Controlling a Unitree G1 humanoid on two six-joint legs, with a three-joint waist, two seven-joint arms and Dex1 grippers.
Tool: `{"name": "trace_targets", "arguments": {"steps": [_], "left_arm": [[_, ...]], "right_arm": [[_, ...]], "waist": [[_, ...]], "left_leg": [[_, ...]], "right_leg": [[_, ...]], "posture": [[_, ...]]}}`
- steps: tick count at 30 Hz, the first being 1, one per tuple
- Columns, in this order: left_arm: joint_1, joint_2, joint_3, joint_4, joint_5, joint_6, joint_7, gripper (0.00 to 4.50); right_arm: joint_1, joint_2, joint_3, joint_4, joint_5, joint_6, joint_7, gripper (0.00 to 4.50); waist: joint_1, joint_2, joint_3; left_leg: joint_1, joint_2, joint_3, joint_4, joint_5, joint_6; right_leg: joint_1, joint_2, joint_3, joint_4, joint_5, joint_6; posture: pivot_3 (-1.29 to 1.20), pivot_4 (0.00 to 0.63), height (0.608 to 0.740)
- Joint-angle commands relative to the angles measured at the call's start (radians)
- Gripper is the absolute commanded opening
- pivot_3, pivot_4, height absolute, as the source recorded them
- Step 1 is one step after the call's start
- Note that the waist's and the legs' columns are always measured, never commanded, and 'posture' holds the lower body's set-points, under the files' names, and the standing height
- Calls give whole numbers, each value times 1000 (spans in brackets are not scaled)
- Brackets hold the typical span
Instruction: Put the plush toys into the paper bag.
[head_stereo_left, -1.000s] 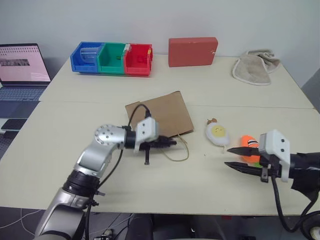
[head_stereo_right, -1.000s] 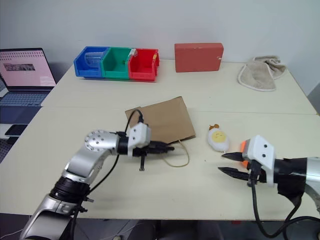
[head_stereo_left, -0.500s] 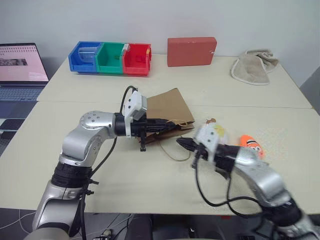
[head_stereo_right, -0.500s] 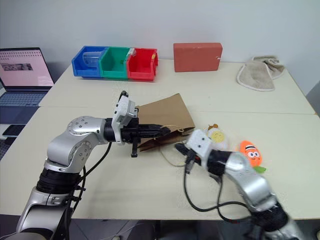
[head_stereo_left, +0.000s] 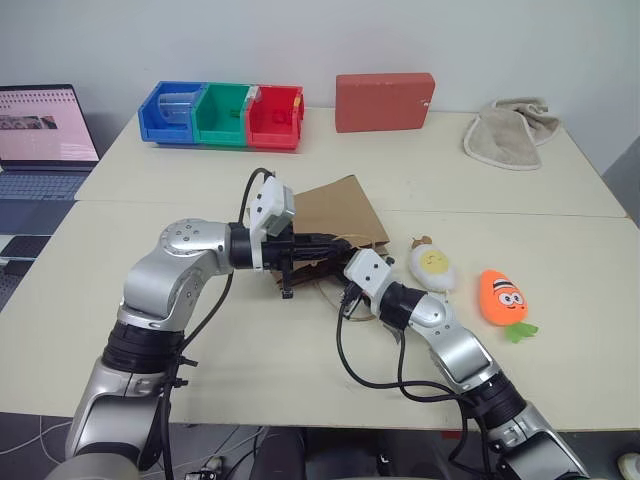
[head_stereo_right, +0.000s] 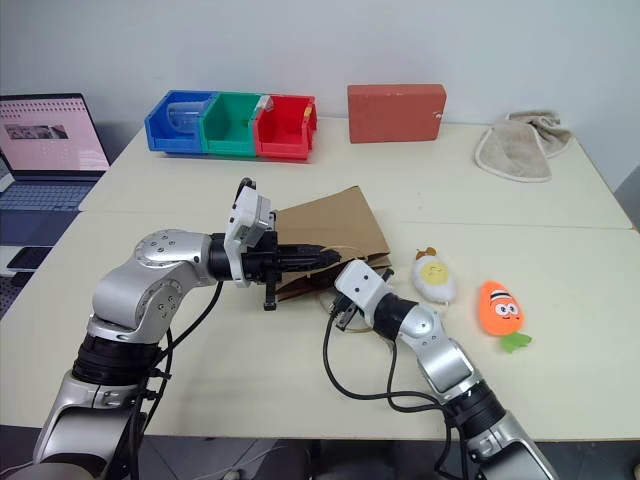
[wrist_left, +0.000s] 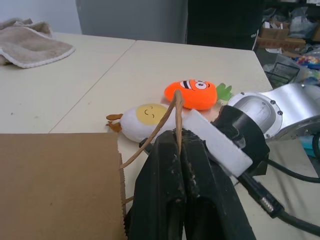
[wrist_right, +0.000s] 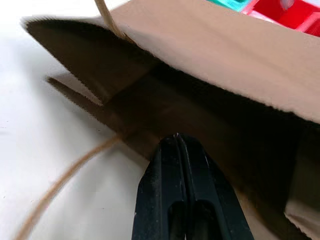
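Left wrist view: left gripper (wrist_left: 179, 142) jaws clamping bag handle (wrist_left: 170, 114) (right gripper (wrist_right: 176, 137) closed too).

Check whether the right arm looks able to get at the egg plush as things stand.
Probably yes. The egg plush lies in the open on the table beside the right arm, nothing covering it, but the right gripper is shut at the paper bag mouth and must pull back first.

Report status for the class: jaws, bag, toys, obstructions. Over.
Left gripper jaws shut on bag handle, lifting paper bag mouth. Right gripper jaws shut, tips at bag opening. Egg toy and carrot toy on table, outside. Nothing blocking.
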Motion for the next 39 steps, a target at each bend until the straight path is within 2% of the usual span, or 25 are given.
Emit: {"name": "trace_targets", "arguments": {"steps": [1, 8, 16, 21, 25, 34, 39], "left_arm": [[-49, 0, 59, -36, -58, 34, 20, 0], [-64, 24, 105, -40, -90, 65, 43, 0], [-324, 8, 185, 151, -24, -88, 133, 0], [-403, 4, 184, 215, 12, -170, 131, 0], [-404, -2, 175, 243, 27, -201, 123, 0], [-280, 20, 125, 146, 0, -138, 34, 0], [-229, 22, 119, 90, -12, -103, 8, 0]], "right_arm": [[-30, 36, 6, 63, -67, -70, -78, 15], [-28, 61, 18, 154, -126, -68, -82, 15], [-19, 55, 16, 132, -128, -17, -18, 15], [-13, 55, 11, 119, -127, 2, -7, 15], [-11, 55, 9, 111, -127, 13, 0, 15], [-19, 59, -8, 79, -114, 35, 13, 15], [-25, 61, -49, -25, -47, 112, 70, 15]], "waist": [[0, 0, 0], [-8, 0, 0], [-6, -1, -1], [-8, -2, -1], [-9, -2, -1], [-11, -2, -1], [-11, -1, -1]], "left_leg": [[0, 0, 0, 0, 0, 0], [0, 0, 0, -1, 0, 0], [0, 0, -1, 1, 0, 0], [0, 0, -1, -1, 0, 0], [0, 0, -1, -1, 0, 0], [0, 0, -1, -1, 0, 0], [0, 0, -1, -1, 0, 0]], "right_leg": [[0, 0, 0, 0, 0, 0], [0, 0, 0, 0, 0, 0], [1, 1, 0, 0, 0, 0], [0, 1, 0, 0, 0, 0], [0, 1, 0, 0, 0, 0], [-1, 1, 0, 0, 0, 0], [-1, 1, 0, 0, 0, 0]], "posture": [[0, 150, 740], [0, 150, 740], [0, 150, 740], [0, 150, 740], [0, 150, 740], [0, 150, 740], [0, 150, 740]]}}
